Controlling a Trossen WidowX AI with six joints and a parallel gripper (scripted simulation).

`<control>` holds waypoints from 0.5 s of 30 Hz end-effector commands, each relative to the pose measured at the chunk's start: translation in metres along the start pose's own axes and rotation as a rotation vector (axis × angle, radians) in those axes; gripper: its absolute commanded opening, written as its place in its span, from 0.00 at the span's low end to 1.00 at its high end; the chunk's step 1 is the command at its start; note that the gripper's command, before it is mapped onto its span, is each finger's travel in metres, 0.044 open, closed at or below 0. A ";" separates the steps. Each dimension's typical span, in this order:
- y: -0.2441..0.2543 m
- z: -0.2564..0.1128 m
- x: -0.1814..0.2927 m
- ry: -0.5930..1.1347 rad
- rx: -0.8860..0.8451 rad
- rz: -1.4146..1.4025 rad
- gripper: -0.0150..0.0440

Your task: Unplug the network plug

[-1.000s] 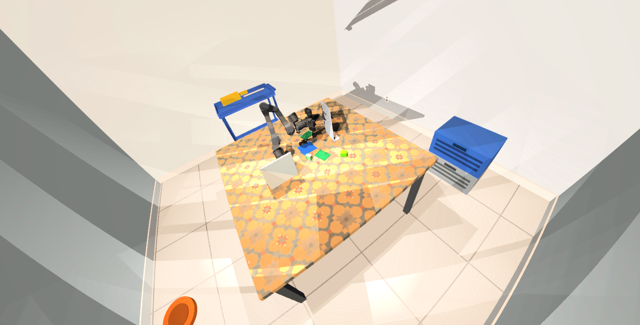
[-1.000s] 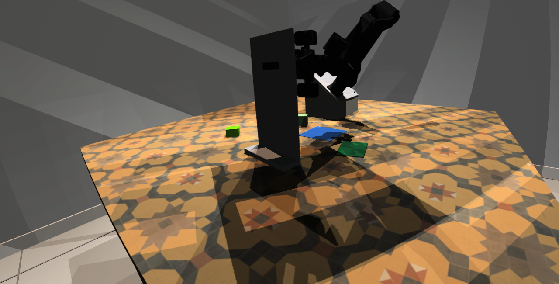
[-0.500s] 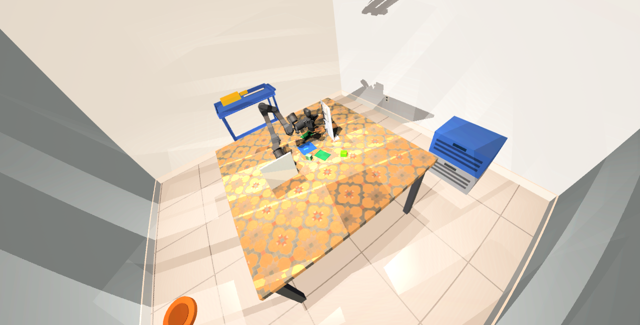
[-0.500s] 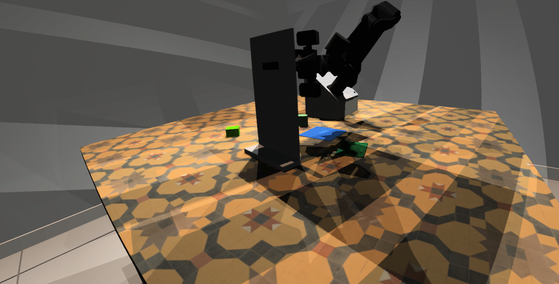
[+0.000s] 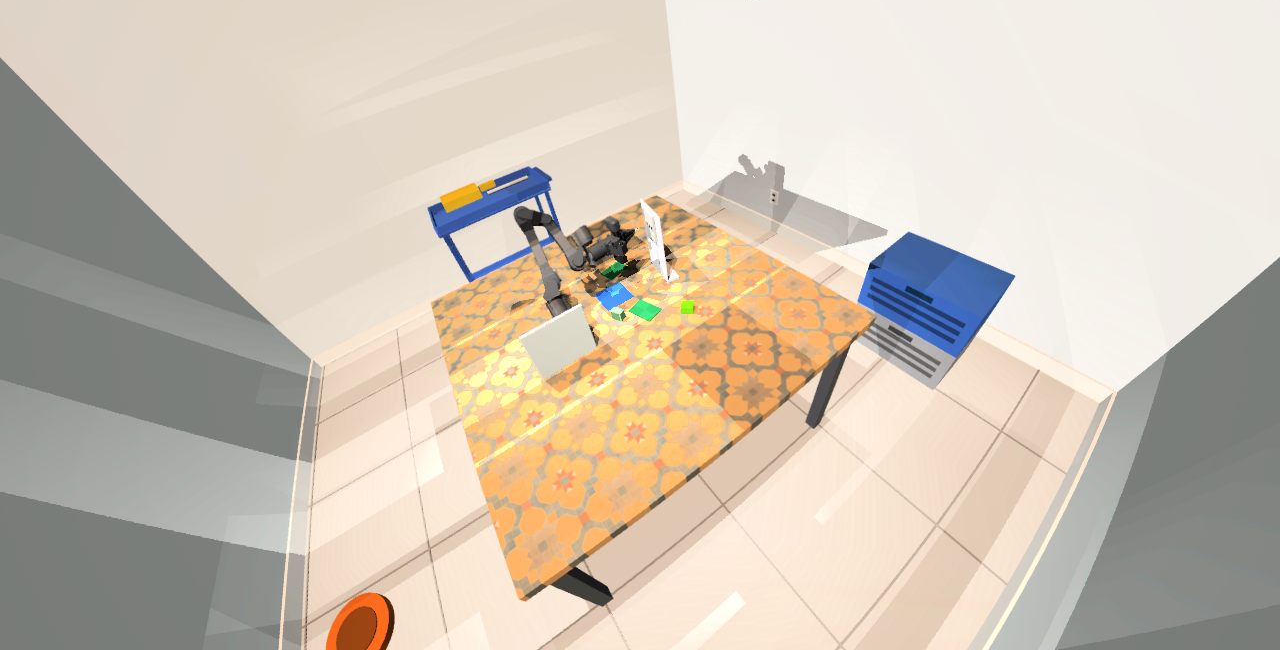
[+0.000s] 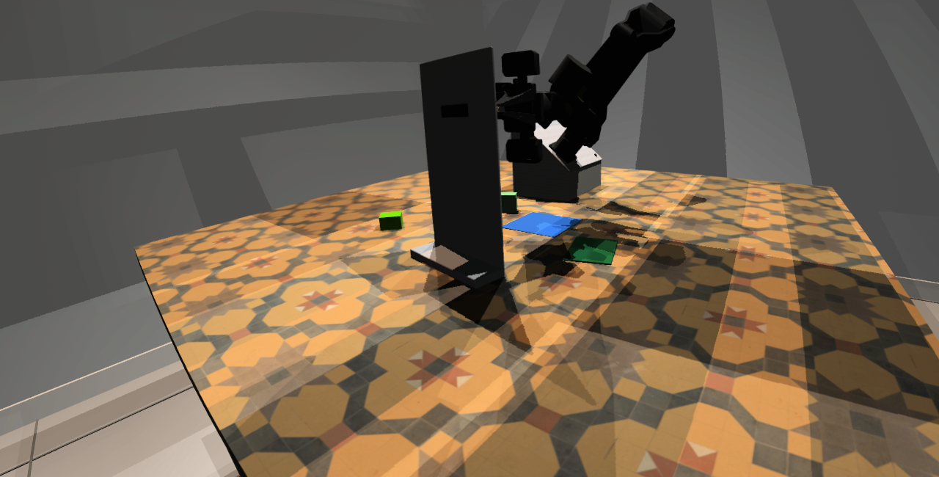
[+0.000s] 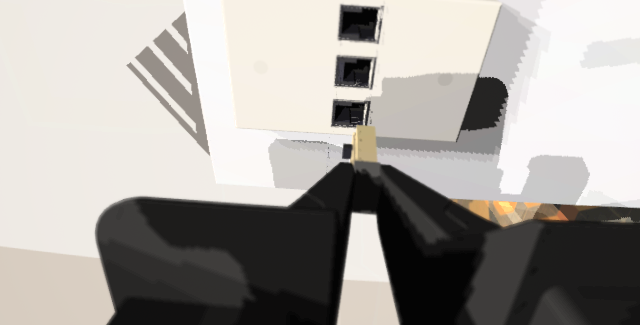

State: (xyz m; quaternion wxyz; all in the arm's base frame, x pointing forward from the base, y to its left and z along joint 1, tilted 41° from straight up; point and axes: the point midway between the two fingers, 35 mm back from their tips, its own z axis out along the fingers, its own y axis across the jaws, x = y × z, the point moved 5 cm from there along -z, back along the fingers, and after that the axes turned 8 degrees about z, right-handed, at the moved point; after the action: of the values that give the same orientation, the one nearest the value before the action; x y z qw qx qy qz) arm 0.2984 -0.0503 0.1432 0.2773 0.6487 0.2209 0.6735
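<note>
My gripper (image 5: pixel 633 234) (image 6: pixel 507 108) (image 7: pixel 363 176) is shut on the network plug (image 7: pixel 365 142), whose tan body sticks out beyond the fingertips in the wrist view. The plug is out of its socket, in front of the white upright panel (image 5: pixel 654 238) (image 6: pixel 463 165). Three dark, empty openings show in the cream socket plate (image 7: pixel 290 65). Flat on the table lie a blue square (image 5: pixel 612 298) (image 6: pixel 535 225), a dark green square (image 5: pixel 612 271) (image 6: pixel 597 251) and a bright green square (image 5: pixel 644 310). I cannot tell which one is the marked square.
A lime block (image 5: pixel 687 307) (image 6: pixel 390 220) and a pale green block (image 5: pixel 618 314) (image 6: pixel 508 202) stand on the table. A large box with a pale face (image 5: pixel 559 343) stands near the arm's base. The panel's foot (image 6: pixel 430 254) sticks out behind the panel.
</note>
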 end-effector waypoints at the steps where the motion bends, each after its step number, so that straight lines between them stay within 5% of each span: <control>1: -0.001 -0.004 0.000 -0.006 0.002 0.004 0.25; 15: -0.001 -0.009 0.003 -0.006 0.002 0.004 0.25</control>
State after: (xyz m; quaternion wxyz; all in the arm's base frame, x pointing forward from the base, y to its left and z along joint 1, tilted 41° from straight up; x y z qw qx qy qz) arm 0.2928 -0.0473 0.1451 0.2770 0.6490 0.2208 0.6733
